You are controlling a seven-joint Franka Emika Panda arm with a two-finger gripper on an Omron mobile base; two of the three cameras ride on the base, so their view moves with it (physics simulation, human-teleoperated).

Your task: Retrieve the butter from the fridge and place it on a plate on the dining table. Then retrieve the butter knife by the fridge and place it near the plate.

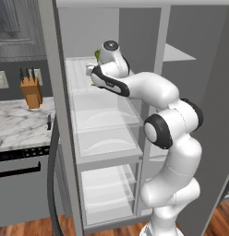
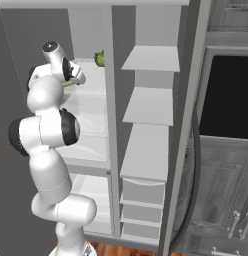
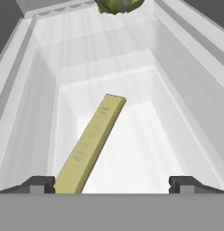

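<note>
on the white fridge shelf (image 3: 145, 135), lower left of the hand view: butter (image 3: 91, 144).
pincer (image 3: 112, 182) open wide, nothing in its grip; left tip just beside the butter's near end.

Butter (image 3: 92, 142): matt, pale yellow, faintly mottled. Fridge (image 1: 58, 115) frame: flat matt grey; shelves (image 3: 145, 135) smooth white, plastic-like, slightly translucent. Counter (image 1: 21, 124): polished veined marble. Knife block (image 1: 31, 92): tan wood. Floor (image 1: 33, 228): glossy brown wood planks.
</note>
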